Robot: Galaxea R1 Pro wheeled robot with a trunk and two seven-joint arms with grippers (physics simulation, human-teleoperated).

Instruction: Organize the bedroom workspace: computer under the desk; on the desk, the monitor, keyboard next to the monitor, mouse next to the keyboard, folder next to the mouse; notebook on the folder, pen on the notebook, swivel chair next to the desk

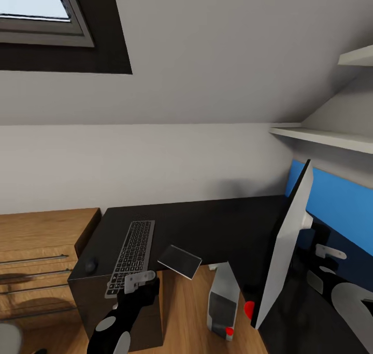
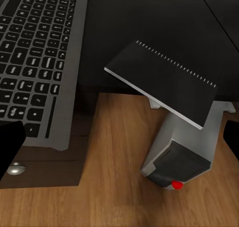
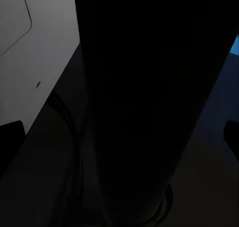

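On the black desk the keyboard lies at the left end, with the dark mouse to its left. A thin black notebook overhangs the desk's front edge; in the left wrist view the notebook lies beside the keyboard. The grey computer stands on the wooden floor below it. The monitor stands edge-on at the right, pale back towards me. My left gripper hovers open off the keyboard's near end. My right gripper is open behind the monitor, facing a dark upright shape.
A light wooden dresser adjoins the desk's left end. A black drawer unit sits under the keyboard end. A blue back panel and white shelves stand at the right, under a sloped ceiling.
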